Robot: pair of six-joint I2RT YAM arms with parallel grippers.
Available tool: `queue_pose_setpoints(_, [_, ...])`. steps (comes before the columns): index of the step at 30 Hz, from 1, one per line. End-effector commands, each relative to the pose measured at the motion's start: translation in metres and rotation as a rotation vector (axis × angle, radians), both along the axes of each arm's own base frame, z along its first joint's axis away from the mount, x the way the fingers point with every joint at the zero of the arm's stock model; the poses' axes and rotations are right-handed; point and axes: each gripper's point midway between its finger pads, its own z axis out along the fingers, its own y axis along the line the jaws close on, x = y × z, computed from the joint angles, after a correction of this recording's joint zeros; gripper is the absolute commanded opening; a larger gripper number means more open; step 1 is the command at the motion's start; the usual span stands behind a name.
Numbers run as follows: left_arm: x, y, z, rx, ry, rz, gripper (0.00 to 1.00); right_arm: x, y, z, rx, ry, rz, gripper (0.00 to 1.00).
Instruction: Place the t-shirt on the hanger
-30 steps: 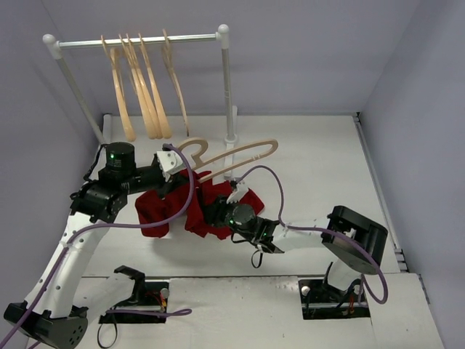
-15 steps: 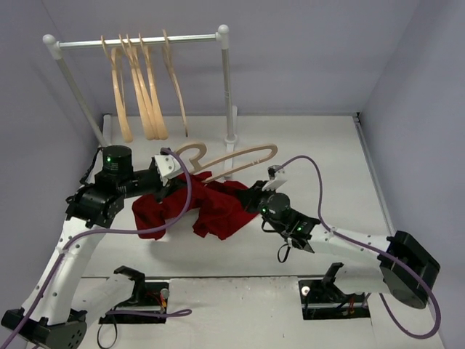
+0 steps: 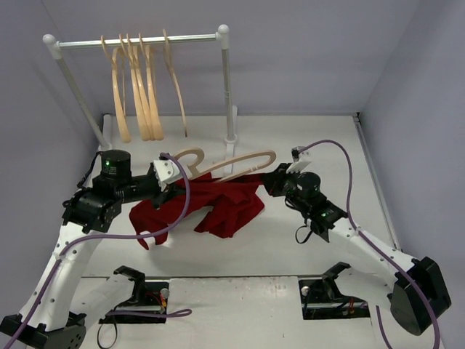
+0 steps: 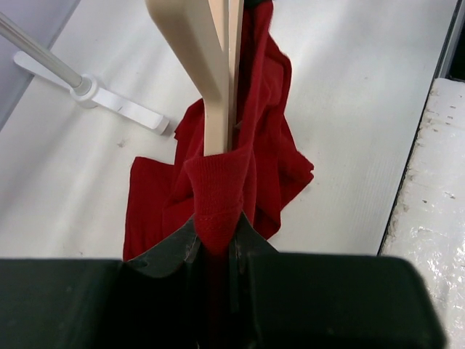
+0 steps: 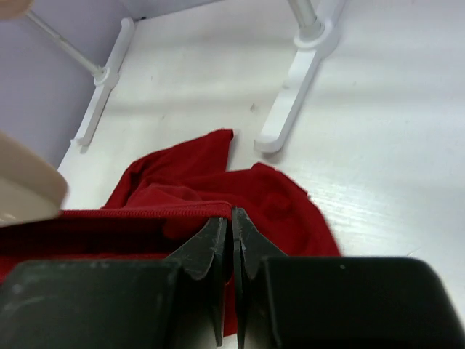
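The dark-red t-shirt (image 3: 218,205) hangs bunched under a pale wooden hanger (image 3: 243,161) that is held level above the table. My left gripper (image 3: 164,179) is shut on the hanger near its hook, with shirt cloth wrapped over it; in the left wrist view the hanger (image 4: 216,80) and red cloth (image 4: 218,190) run out from between the jaws of my left gripper (image 4: 218,234). My right gripper (image 3: 267,182) is shut on the shirt's ribbed edge (image 5: 160,213) near the hanger's right end. In the right wrist view my right gripper (image 5: 232,216) pinches that edge, with the hanger end (image 5: 25,190) at the left.
A white-and-metal rail stand (image 3: 225,80) stands at the back left with several identical wooden hangers (image 3: 142,91) on it. Its white feet show in the right wrist view (image 5: 290,98). Purple walls close in the table on the left, back and right.
My right gripper has moved right and away from the left one, pulling the shirt's edge along toward the hanger's right end. The shirt has spread wider. The left gripper has held nearly still.
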Motion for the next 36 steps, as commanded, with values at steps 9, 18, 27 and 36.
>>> queue_pose_setpoints(9, [0.002,0.015,0.063,0.03,-0.158,0.055,0.0,0.042,-0.029,0.112,-0.167,-0.214,0.02,0.0])
queue_pose_setpoints(18, [0.008,0.021,0.036,0.094,-0.094,0.08,0.0,0.045,-0.034,0.12,-0.252,-0.237,0.049,0.0])
queue_pose_setpoints(27, [0.013,0.021,0.009,0.141,-0.023,0.1,0.0,0.047,-0.044,0.119,-0.293,-0.241,0.045,0.0])
queue_pose_setpoints(36, [0.008,0.01,-0.026,0.226,0.082,0.051,0.0,0.052,-0.043,0.142,-0.329,-0.285,0.08,0.0])
